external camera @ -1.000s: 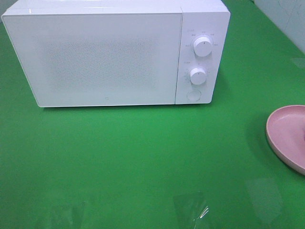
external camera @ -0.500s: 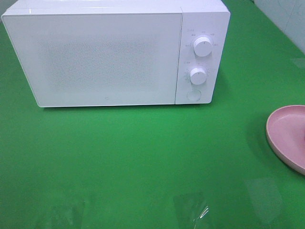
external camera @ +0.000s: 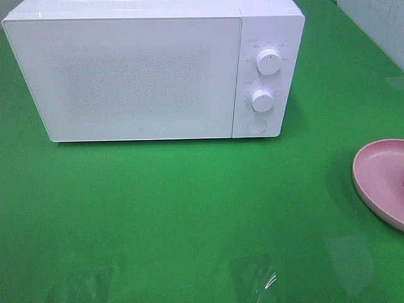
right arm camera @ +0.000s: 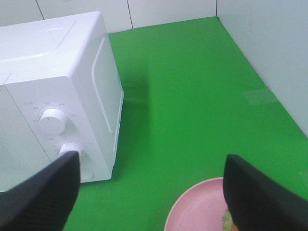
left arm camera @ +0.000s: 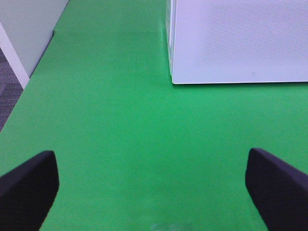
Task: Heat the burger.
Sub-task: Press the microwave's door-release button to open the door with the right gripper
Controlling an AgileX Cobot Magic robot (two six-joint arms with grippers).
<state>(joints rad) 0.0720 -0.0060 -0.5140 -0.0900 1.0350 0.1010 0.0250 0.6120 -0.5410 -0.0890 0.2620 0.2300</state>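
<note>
In the right wrist view only a sliver of the burger [right arm camera: 226, 220] shows, green frill and a red bit on the pink plate [right arm camera: 197, 207]; a dark finger [right arm camera: 262, 197] hides the remainder. My right gripper [right arm camera: 151, 195] is open above the plate, holding nothing. The white microwave [external camera: 151, 69] stands at the back with its door shut. Over bare green cloth in front of the microwave's left corner [left arm camera: 231, 43], my left gripper [left arm camera: 151, 192] is wide open and empty. Neither gripper appears in the exterior high view.
The pink plate [external camera: 382, 177] lies at the right edge of the green table [external camera: 189, 208], cut off by the frame. Two knobs and a round button [external camera: 256, 126] sit on the microwave's right panel. A white wall [right arm camera: 269, 53] borders the table's right side.
</note>
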